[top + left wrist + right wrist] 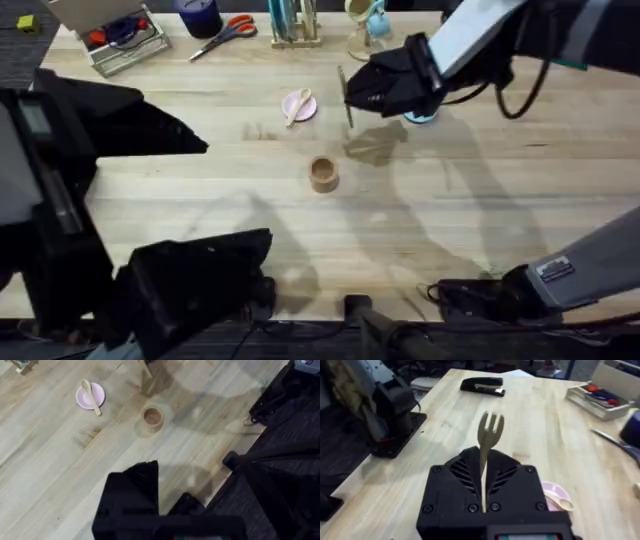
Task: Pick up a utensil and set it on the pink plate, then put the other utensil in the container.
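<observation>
The wooden spoon (299, 103) lies across the small pink plate (291, 106) at the middle back of the table; the plate (84, 399) and spoon (92, 397) also show in the left wrist view. My right gripper (352, 98) hovers just right of the plate, shut on the wooden fork (345, 97). In the right wrist view the fork (490, 427) stands tines-up between the jaws of that gripper (483, 467), with the pink plate (554, 491) beside it. The tan container (323, 174) stands upright nearer me, and its inside (152, 417) holds nothing. My left gripper (205, 272) is held high at the front left.
A light blue plate (421, 118) peeks from under the right arm. Along the back edge are a tray of office items (115, 40), a dark blue tub (200, 15), scissors (226, 34) and a wooden rack (293, 28). A black stapler (482, 385) lies on the table.
</observation>
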`<state>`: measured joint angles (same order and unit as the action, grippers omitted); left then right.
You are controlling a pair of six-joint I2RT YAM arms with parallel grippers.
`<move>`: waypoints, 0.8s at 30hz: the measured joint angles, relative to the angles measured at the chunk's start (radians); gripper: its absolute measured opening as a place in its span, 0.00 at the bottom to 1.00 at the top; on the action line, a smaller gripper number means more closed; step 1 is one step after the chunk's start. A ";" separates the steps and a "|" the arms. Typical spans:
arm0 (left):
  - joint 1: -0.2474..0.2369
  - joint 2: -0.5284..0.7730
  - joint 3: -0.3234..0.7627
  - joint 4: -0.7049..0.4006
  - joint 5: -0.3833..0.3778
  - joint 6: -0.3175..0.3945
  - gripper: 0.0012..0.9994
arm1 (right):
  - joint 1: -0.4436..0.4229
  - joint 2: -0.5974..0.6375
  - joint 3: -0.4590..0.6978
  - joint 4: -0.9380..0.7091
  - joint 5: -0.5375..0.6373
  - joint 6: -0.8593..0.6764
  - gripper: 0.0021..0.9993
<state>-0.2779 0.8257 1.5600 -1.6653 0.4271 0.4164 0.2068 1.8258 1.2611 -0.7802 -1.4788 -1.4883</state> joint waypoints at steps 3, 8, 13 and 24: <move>0.000 0.000 0.000 0.000 0.000 0.000 0.99 | 0.026 0.014 -0.018 0.048 -0.001 0.000 0.03; 0.000 0.000 0.000 0.000 0.000 0.000 0.99 | 0.061 0.026 -0.104 0.168 -0.002 0.013 0.03; 0.000 0.000 0.000 0.000 0.000 0.000 0.99 | 0.075 0.026 -0.141 0.195 -0.002 0.022 0.03; 0.000 0.000 0.000 0.000 0.000 0.000 0.99 | 0.109 0.026 -0.181 0.265 0.004 0.021 0.03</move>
<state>-0.2779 0.8257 1.5600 -1.6653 0.4271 0.4164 0.3154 1.8519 1.0805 -0.5155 -1.4749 -1.4670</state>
